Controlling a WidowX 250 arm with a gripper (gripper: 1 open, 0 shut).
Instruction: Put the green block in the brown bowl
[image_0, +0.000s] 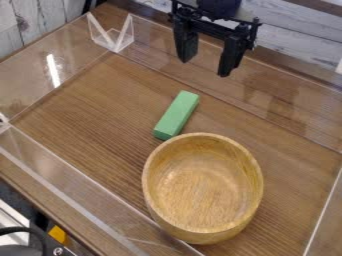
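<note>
The green block (175, 114) lies flat on the wooden table, tilted slightly, just above and left of the brown bowl (203, 186). The bowl sits empty near the front of the table. My black gripper (209, 50) hangs above the table at the top of the view, pointing down, well behind and to the right of the block. Its fingers are spread apart and hold nothing.
Clear plastic walls (54, 60) border the table on the left, front and right. A small clear triangular bracket (111, 33) stands at the back left. Bare wood (94, 110) lies left of the block.
</note>
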